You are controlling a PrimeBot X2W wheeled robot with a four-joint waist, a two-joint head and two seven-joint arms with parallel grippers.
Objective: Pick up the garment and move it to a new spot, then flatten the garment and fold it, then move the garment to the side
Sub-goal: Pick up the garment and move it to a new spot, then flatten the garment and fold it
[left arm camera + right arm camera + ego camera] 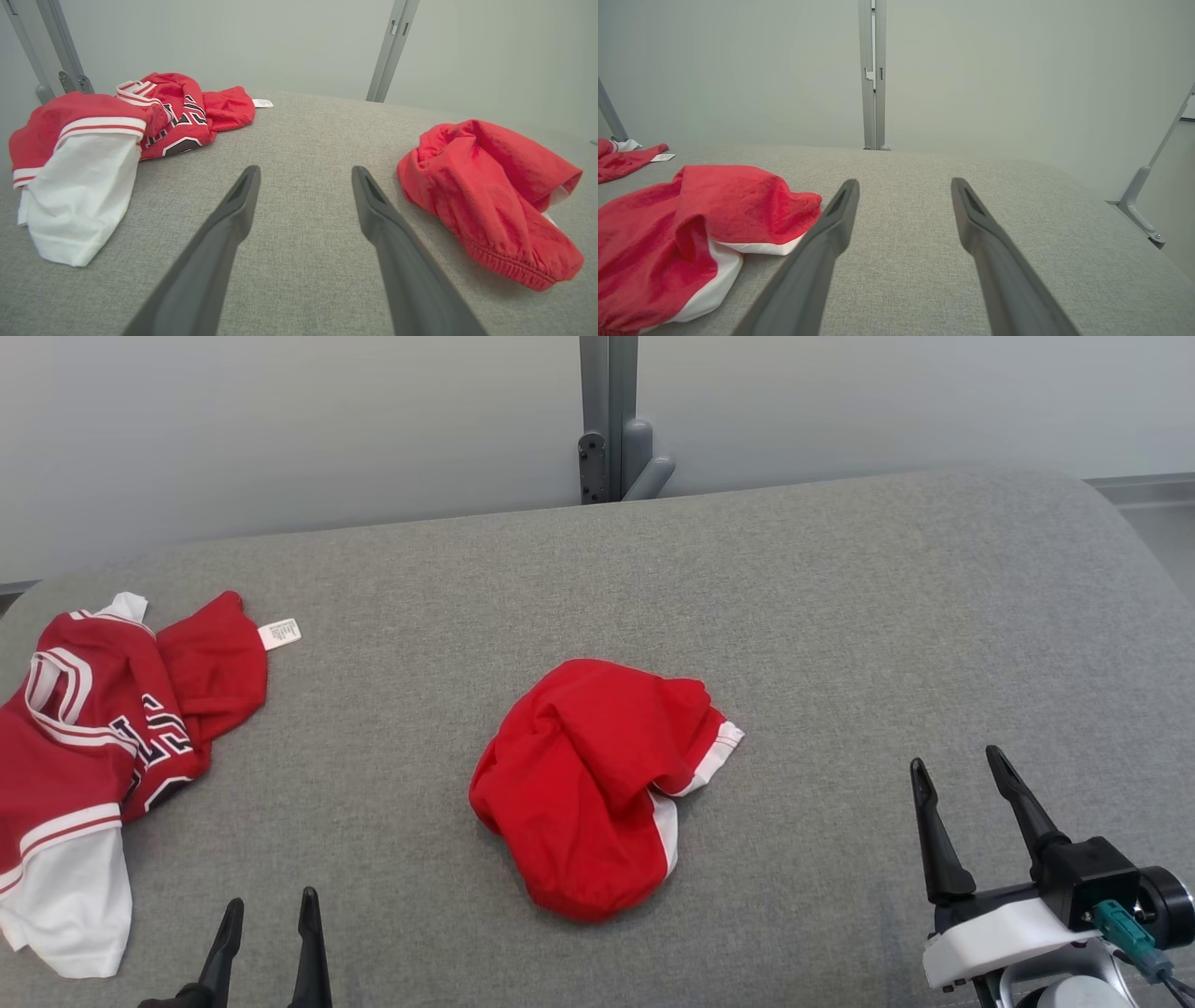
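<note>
**Both grippers spread and empty, red garment crumpled mid-bench**

Nearest the robot in the head view, the left gripper (271, 898) rises at 7 o'clock and the right gripper (957, 758) at 4 o'clock. Each has its two dark fingers spread apart, with only the grey fabric of the bench (840, 616) between them. Neither touches any cloth.

Further out, at the middle of the bench, the red garment (588, 784) lies in a crumpled heap, with white trim along its 3 to 5 o'clock side. The left wrist view shows a gathered elastic hem at its near end. It is apart from both grippers.

At 9 o'clock a red-and-white jersey (84, 747) lies bunched by the bench's left edge, well apart from the garment. A small white label (280, 634) sits at its far corner.

At 12 o'clock, beyond the bench, a grey metal post (609, 420) stands against the pale wall.
</note>
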